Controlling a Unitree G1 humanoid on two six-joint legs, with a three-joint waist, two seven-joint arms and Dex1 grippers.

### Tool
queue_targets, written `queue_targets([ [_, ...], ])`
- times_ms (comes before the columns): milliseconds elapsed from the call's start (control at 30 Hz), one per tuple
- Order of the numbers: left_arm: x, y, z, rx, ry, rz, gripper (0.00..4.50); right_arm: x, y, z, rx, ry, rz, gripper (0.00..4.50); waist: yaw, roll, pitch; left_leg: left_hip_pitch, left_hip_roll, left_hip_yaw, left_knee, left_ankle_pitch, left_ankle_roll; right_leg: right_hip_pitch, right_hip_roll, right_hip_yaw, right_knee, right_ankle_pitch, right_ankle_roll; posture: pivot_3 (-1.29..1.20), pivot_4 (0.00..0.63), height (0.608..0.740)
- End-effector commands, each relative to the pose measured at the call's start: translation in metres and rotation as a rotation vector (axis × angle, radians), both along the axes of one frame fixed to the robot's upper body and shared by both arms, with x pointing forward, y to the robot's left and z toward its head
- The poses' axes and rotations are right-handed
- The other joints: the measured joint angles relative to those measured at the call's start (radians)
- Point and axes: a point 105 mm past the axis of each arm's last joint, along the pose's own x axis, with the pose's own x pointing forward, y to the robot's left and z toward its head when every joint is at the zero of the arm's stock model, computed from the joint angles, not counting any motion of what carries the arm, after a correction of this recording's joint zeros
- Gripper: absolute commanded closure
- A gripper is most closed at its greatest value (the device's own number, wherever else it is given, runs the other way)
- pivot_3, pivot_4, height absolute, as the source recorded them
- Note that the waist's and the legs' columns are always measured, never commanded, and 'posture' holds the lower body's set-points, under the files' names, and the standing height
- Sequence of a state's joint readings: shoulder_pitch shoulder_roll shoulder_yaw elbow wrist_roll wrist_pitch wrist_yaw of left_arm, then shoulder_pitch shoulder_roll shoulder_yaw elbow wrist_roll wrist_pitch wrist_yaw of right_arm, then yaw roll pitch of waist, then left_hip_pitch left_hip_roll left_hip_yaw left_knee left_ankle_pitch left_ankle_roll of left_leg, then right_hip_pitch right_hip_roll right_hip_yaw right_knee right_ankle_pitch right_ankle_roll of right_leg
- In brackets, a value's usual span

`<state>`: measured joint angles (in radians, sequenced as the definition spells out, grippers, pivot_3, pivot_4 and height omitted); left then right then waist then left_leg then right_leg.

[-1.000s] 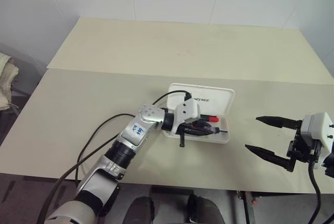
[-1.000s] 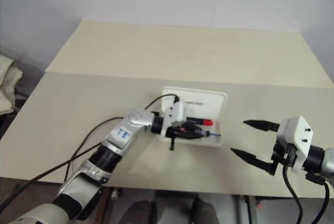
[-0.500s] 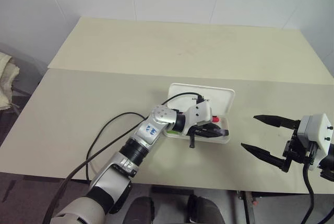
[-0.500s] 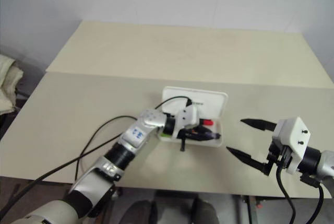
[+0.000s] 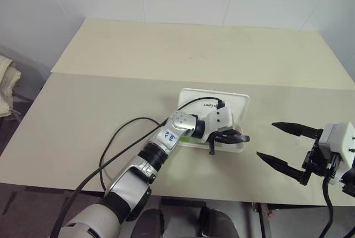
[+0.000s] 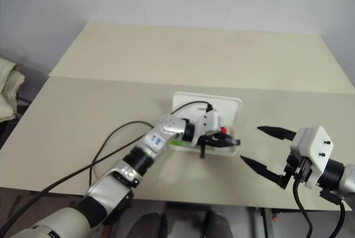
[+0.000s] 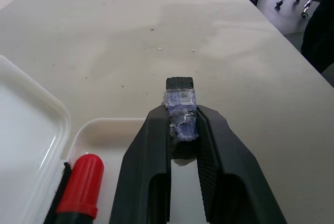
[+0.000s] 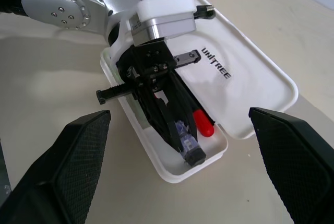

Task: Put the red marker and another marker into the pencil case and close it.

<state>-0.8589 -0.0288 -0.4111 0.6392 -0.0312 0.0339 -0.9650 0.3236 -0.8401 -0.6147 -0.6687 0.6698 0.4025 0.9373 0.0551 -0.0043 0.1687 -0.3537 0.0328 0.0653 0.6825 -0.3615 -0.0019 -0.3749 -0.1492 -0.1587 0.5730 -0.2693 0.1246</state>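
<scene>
- Pale counter [image 5: 111, 99] carries the pencil case [image 8: 250, 78], lid open flat.
- Left hand [image 8: 190, 148] reaches over the case's tray — its fingers pinch a dark, blue-taped object [image 7: 180, 114].
- Red marker [image 7: 81, 187] lies in the tray, just beside that hand.
- Right hand [image 5: 280, 145] hovers beside the case, fingers spread wide.

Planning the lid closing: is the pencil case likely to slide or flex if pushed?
Probably light: the pencil case is thin white plastic on a smooth table, so it may slide. Its open lid looks rigid, so it would likely hinge rather than bend.
</scene>
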Motion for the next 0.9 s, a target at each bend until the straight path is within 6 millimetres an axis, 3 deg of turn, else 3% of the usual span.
queue_targets([
  [33,-0.002,-0.005,0.011,-0.016,-0.037,-0.036,3.09,-0.003,0.002,0.011,-0.003,-0.052,0.000,0.00,0.000,0.000,0.000,0.000,0.000,0.000,0.000,0.000,0.000,0.000,0.000,0.000,0.000,0.000,0.000,0.00,0.150,0.740],
  [333,-0.001,0.004,0.014,-0.008,-0.043,-0.058,0.03,0.002,0.004,0.011,0.003,-0.055,0.008,0.00,-0.001,0.000,0.000,0.000,0.000,0.000,0.000,0.000,0.000,0.000,0.000,0.000,0.000,0.000,0.000,0.00,0.150,0.740],
  [600,-0.010,0.020,0.032,-0.082,-0.032,-0.125,0.03,0.008,0.006,0.009,0.014,-0.053,0.025,0.00,-0.001,0.000,0.000,0.000,0.000,0.000,0.000,0.000,0.000,0.000,0.000,0.000,0.000,0.000,0.000,0.00,0.150,0.740],
  [767,-0.012,0.057,0.044,-0.139,-0.019,-0.118,0.03,0.015,0.012,0.006,0.037,-0.047,0.064,0.00,-0.009,0.000,0.000,0.000,0.000,0.000,0.000,0.000,0.000,0.000,0.000,0.000,0.001,0.000,0.000,0.00,0.150,0.740],
  [900,-0.005,0.099,0.051,-0.155,-0.026,-0.031,0.03,0.023,0.008,0.008,0.055,-0.045,0.085,0.00,-0.011,0.000,0.000,0.001,0.000,0.000,0.001,0.000,0.000,0.000,0.000,0.001,0.002,0.000,0.000,0.00,0.150,0.740],
])
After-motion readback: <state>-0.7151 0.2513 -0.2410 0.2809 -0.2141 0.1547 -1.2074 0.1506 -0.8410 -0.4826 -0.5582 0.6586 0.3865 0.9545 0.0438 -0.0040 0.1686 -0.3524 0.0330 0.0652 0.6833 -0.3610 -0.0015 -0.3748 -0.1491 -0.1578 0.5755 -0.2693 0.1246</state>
